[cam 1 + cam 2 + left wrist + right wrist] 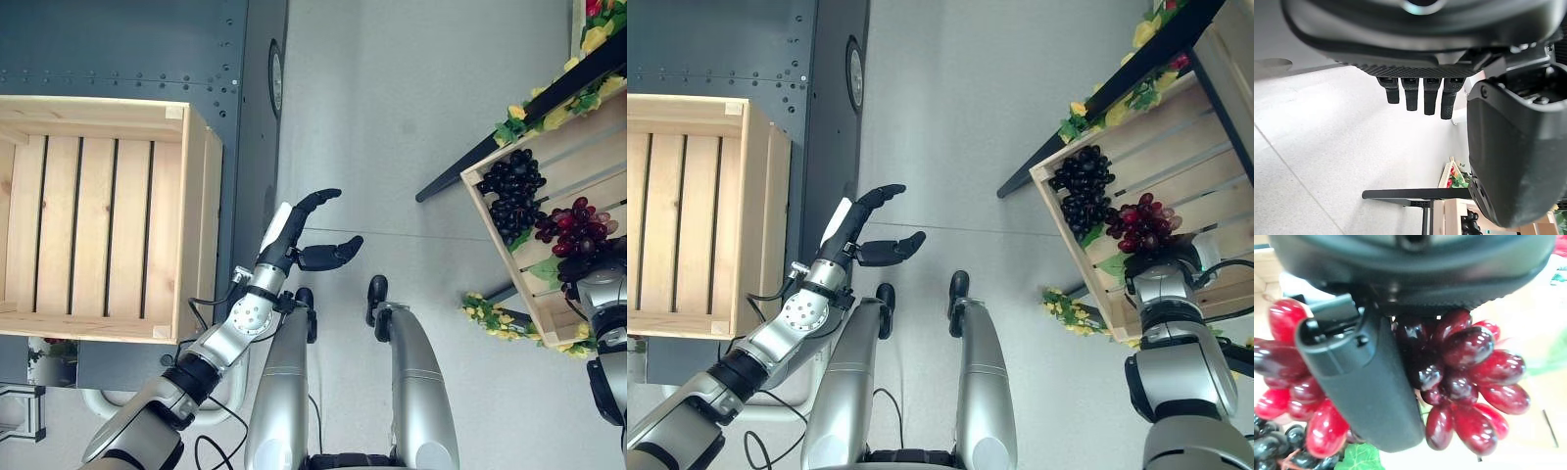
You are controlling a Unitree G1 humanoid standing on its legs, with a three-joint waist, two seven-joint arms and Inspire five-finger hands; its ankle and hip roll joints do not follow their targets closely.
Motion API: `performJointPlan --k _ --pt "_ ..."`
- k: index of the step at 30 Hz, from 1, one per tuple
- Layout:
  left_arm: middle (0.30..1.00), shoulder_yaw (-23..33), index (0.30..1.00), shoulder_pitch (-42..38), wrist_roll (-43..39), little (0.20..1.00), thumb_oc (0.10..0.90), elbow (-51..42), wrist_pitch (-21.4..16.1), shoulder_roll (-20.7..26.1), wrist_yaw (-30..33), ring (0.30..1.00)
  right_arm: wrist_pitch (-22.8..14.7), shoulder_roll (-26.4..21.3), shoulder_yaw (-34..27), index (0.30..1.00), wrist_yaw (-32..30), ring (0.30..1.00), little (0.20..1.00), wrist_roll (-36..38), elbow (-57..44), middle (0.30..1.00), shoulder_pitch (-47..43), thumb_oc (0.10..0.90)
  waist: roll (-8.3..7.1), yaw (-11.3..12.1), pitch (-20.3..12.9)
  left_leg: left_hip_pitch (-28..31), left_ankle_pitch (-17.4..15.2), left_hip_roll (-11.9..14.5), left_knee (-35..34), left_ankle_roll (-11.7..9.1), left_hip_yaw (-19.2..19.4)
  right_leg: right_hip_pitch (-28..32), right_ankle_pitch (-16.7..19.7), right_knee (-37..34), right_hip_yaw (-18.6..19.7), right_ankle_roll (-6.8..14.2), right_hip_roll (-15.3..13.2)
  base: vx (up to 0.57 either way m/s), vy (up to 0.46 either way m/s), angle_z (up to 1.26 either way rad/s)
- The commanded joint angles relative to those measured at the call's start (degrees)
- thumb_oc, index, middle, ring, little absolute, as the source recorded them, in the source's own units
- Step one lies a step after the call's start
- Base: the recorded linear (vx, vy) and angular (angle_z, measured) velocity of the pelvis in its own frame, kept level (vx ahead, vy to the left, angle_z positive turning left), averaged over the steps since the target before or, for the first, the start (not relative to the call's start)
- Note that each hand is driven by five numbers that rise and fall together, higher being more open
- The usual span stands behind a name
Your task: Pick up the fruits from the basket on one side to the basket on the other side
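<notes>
1. The red grape bunch (pixel 1141 228) lies in the slatted crate (pixel 1215 147) on the robot's right side, just beside a black grape bunch (pixel 1080 188), and it touches that bunch at one edge.
2. The right hand (pixel 1366 396) is on the red bunch. In its wrist view the thumb lies across the grapes and presses on them, but the other fingers are hidden behind the fruit, so I cannot tell if the hand is already closed around the bunch.
3. I judge the bunch to be light and lumpy. The glossy grapes look slippery, and single grapes may turn or give way under the fingers. A hold around the thick middle of the cluster, or near the stem end, seems safer than a pinch on one grape.
4. A green leaf (pixel 1359 458) sits under the bunch and could come up together with it.
5. The stem of the red bunch is not visible, and I cannot make out whether the two bunches are tangled.
6. The left hand (pixel 312 235) hangs over the grey floor (pixel 411 127) with its fingers apart and holds nothing.
7. The empty wooden crate (pixel 103 215) on the robot's left is the likely goal; it is cut off at the picture's edge.
</notes>
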Motion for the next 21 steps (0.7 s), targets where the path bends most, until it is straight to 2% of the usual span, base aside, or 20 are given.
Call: performJointPlan --k 1,9,13,21 --pt "0.900 -0.3 0.900 0.3 -0.3 0.900 0.800 -7.2 -6.7 -1.5 0.9 0.900 -0.4 -11.3 -1.1 0.900 -6.8 0.900 0.900 0.4 3.8 0.900 -0.9 0.800 2.03 0.4 -0.8 2.8 -2.2 -4.1 -1.6 3.9 3.5 6.3 -5.1 4.9 -4.5 -4.5 2.5 0.03 -0.004 0.04" --pt "0.900 -1.3 0.900 0.9 -1.1 0.900 0.800 -7.0 -6.8 -0.7 0.7 0.900 0.8 -12.2 0.4 0.900 -6.2 0.900 0.900 -1.5 4.3 0.900 -2.5 0.800 2.45 0.5 -0.8 4.0 -2.1 -4.0 -2.2 3.6 3.7 7.5 -5.5 4.6 -4.7 -4.7 2.3 0.00 0.000 0.00" --pt "0.900 -1.5 0.900 1.8 -1.1 0.900 0.800 -7.5 -6.7 -0.4 -0.1 0.900 4.7 -12.2 0.7 0.900 -4.5 0.900 0.900 -3.9 5.0 0.900 -1.7 0.800 1.88 0.7 -0.8 5.0 -2.5 -3.7 -1.9 3.6 3.6 8.6 -5.8 4.9 -5.0 -4.7 2.3 0.01 -0.003 0.01" --pt "0.900 -2.3 0.900 2.5 -0.7 0.900 0.800 -7.9 -7.3 -0.4 0.2 0.900 4.7 -12.7 1.7 0.900 -5.1 0.900 0.900 -4.8 5.3 0.900 -2.7 0.800 1.64 0.7 -0.8 6.0 -2.5 -3.4 -2.1 3.8 3.8 9.5 -5.9 4.7 -5.1 -4.9 2.5 0.00 0.017 -0.01"
